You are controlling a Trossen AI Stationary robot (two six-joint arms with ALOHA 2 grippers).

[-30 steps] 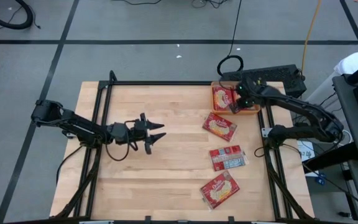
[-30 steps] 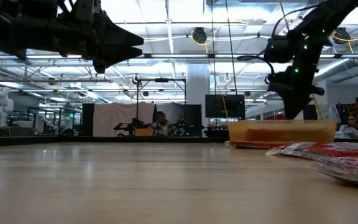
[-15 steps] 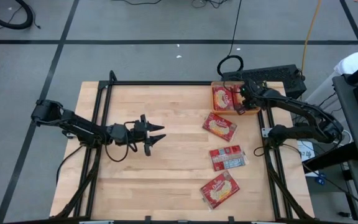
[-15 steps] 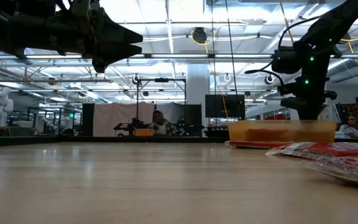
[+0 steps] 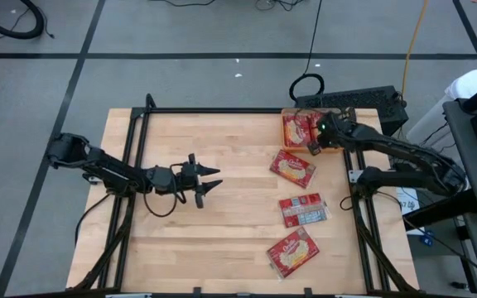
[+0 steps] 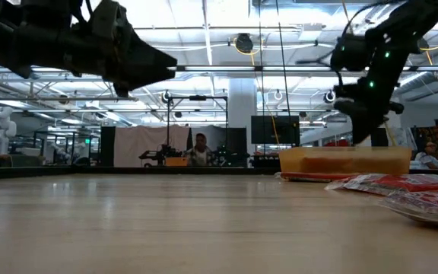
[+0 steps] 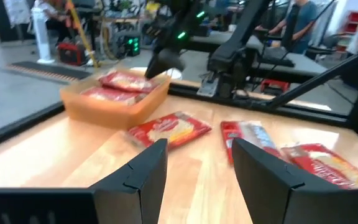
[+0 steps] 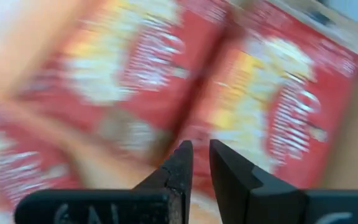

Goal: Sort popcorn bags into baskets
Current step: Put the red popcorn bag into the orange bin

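The orange basket (image 5: 305, 111) sits at the table's far right corner. Two red popcorn bags lie flat in it side by side (image 5: 296, 128) (image 8: 278, 106). Three more popcorn bags rest flat on the table in front of it: one picture side up (image 5: 293, 168), one label side up (image 5: 303, 210), and one near the near edge (image 5: 292, 252). My right gripper (image 5: 315, 147) (image 8: 199, 158) hovers over the basket's near part, its fingers a narrow gap apart with nothing between them. My left gripper (image 5: 209, 178) (image 7: 197, 155) hangs open above the table's middle, holding nothing.
Bare wood spreads over the table's left and middle (image 5: 180, 232). A black metal frame runs along the table edges (image 5: 139, 141). A cable coil (image 5: 306, 85) and a dark box (image 5: 371, 99) lie beyond the far edge. People stand far off in the room.
My right gripper dipped toward the basket's right side, then rose again and swung back a little toward the table's left, staying over the basket. The bags on the table have kept their places.
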